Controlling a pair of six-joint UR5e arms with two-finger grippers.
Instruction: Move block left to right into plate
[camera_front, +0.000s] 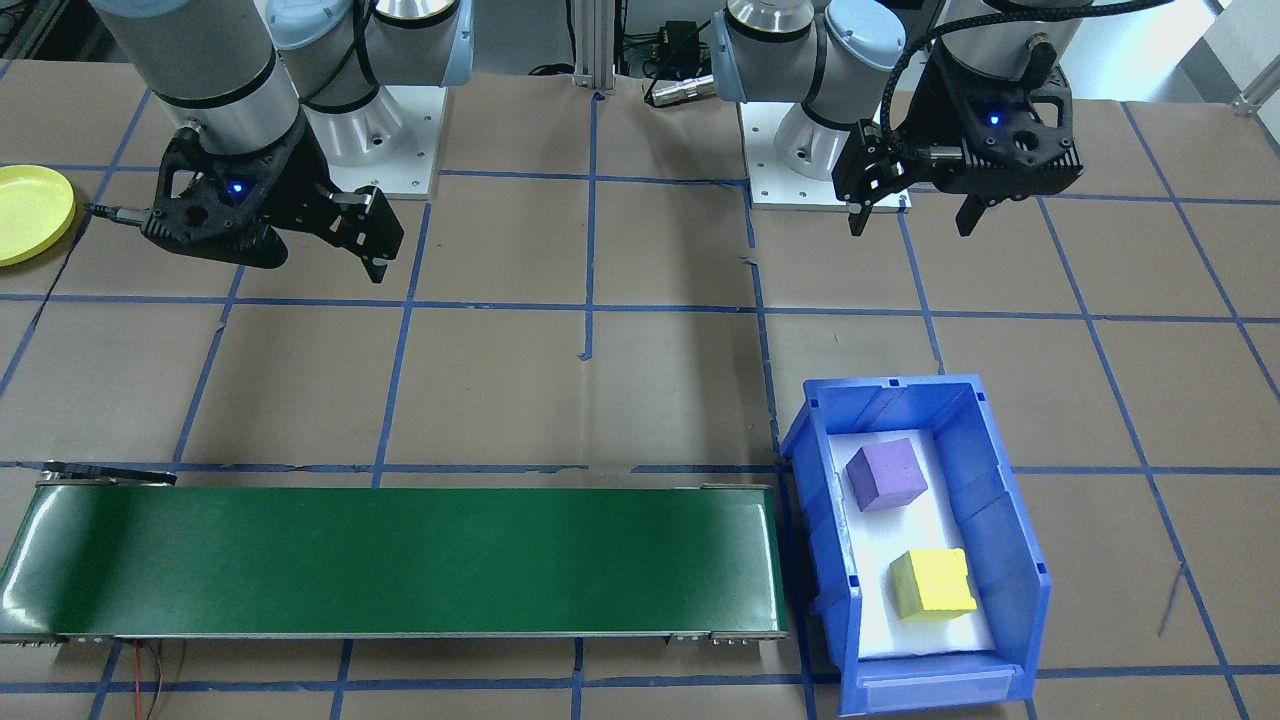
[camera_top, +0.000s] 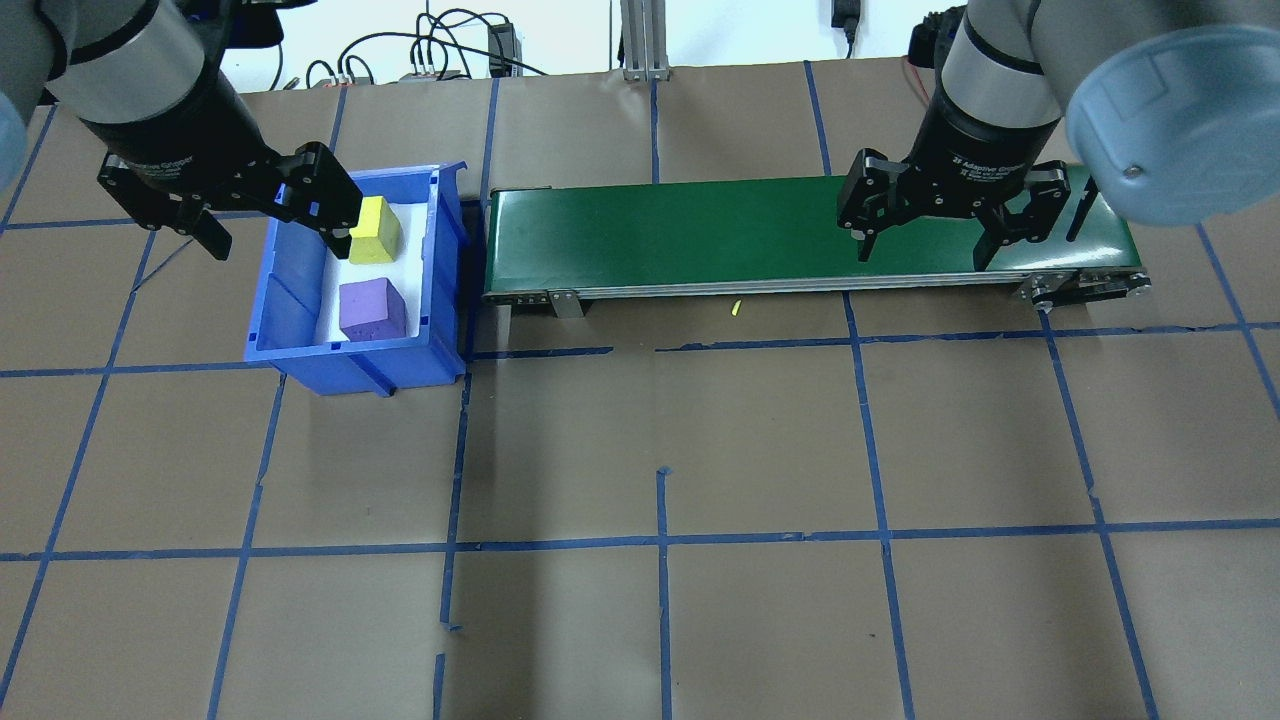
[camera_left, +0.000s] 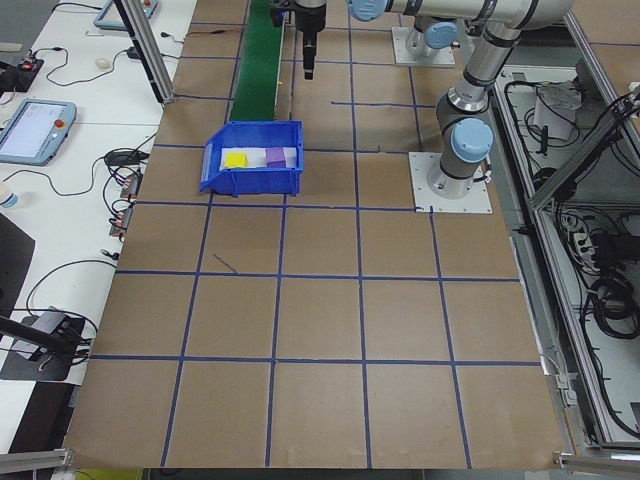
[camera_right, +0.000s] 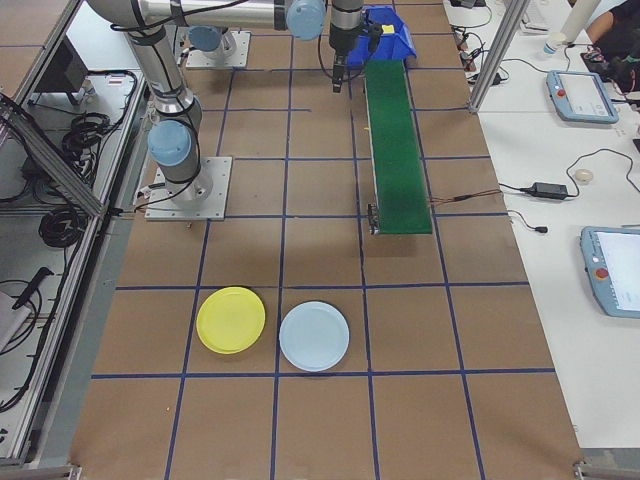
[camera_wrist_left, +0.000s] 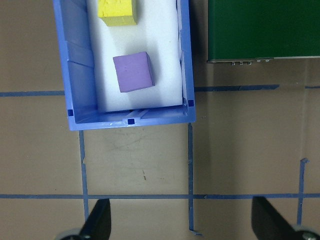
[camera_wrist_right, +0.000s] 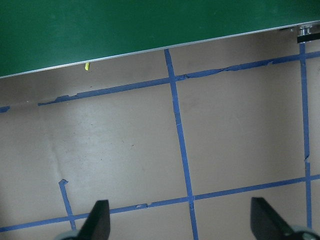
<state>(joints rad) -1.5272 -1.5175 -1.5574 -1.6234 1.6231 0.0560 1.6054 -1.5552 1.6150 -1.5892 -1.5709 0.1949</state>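
Blue bin (camera_front: 1010, 560) as landmark. 2 blocks rest on the white liner inside it: a purple block (camera_front: 886, 475) toward the robot's side and a yellow block (camera_front: 932, 584) at the far end, apart from each other. The left gripper (camera_front: 912, 212) hangs above the table on the robot's side of the bin, jaws spread, empty. The right gripper (camera_top: 925, 245) hovers over the table on the robot's side of the green conveyor (camera_front: 400, 560) that abuts the bin, jaws likewise spread and empty. The yellow plate (camera_right: 231, 320) lies well beyond the conveyor's far end, beside a pale blue plate (camera_right: 314, 336). Either block looks light, foam-like and slightly compressible; pinching 2 opposite flat faces from above seems best.
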